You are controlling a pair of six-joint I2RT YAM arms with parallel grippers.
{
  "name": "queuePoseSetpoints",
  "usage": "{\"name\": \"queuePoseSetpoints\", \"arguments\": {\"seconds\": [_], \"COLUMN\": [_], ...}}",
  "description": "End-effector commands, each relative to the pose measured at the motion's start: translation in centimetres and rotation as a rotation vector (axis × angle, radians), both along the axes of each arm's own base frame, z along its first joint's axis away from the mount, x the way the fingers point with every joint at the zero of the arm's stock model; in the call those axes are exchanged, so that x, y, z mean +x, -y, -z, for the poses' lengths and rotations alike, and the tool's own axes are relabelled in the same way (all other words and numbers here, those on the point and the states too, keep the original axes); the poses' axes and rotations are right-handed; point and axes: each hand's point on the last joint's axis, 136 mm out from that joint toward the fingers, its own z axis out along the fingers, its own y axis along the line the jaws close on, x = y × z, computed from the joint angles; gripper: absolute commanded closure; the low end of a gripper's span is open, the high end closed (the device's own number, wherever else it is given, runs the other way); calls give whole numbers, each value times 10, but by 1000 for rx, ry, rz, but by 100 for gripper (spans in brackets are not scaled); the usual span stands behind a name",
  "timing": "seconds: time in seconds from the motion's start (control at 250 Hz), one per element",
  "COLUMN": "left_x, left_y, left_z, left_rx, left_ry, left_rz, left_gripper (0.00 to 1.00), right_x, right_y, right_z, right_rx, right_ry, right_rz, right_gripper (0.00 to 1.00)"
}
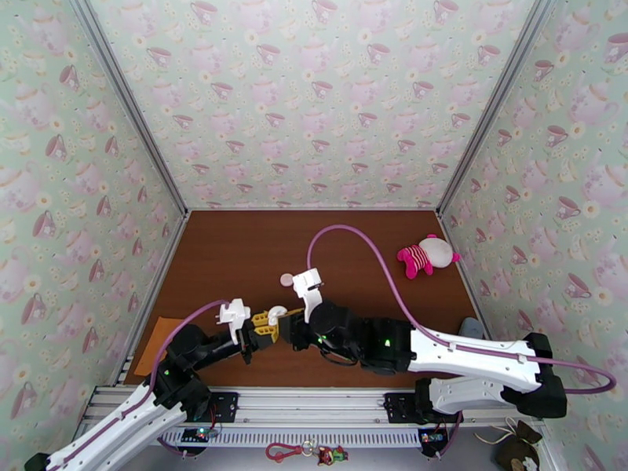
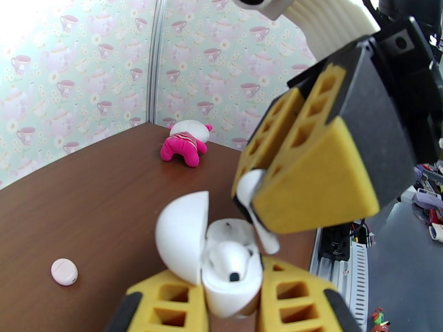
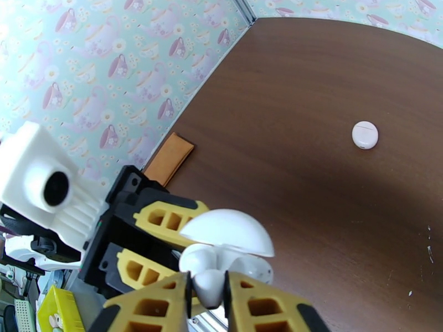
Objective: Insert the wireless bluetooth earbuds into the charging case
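Left gripper [image 2: 232, 301] holds the open charging case [image 2: 224, 286], right gripper [image 3: 208, 297] an earbud [image 2: 249, 189] at its mouth
Left jaws clamp the case's base, lid swung left, another earbud [image 2: 230, 260] seated inside. Right jaws pinch the white earbud's head, stem pointing toward the case; whether it touches, I cannot tell. Beyond, on the table [image 2: 99, 206], lie a closed round case [image 2: 65, 271] and a pink plush toy [image 2: 185, 142]

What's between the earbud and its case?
Nothing visible. The right gripper holds the earbud right over the open case in the left gripper; the lid is swung aside.
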Motion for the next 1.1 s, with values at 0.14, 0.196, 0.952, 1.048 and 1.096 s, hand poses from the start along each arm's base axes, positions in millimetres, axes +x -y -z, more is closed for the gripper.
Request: {"name": "queuePoseSetpoints", "arguments": {"seconds": [0.14, 0.196, 0.952, 1.048, 1.096], "left_x": [-2, -3, -5, -4, -5], "left_y": [-1, 0, 1, 0, 0], "left_z": [-9, -8, -9, -9, -9], "left_rx": [-32, -30, -39, -42, -43], "left_ry": [4, 1, -17, -18, -17], "left_rz": [12, 16, 29, 25, 25], "left_gripper": [100, 100, 100, 100, 100], "right_x": [9, 10, 10, 10, 10], "right_y": [7, 9, 0, -1, -1], "right_z": [-14, -15, -8, -5, -4], "right_rx": [55, 57, 60, 56, 56], "right_ry": [34, 39, 35, 32, 32], "right_rz": [65, 73, 65, 63, 64], "right_gripper": [77, 77, 78, 78, 78]}}
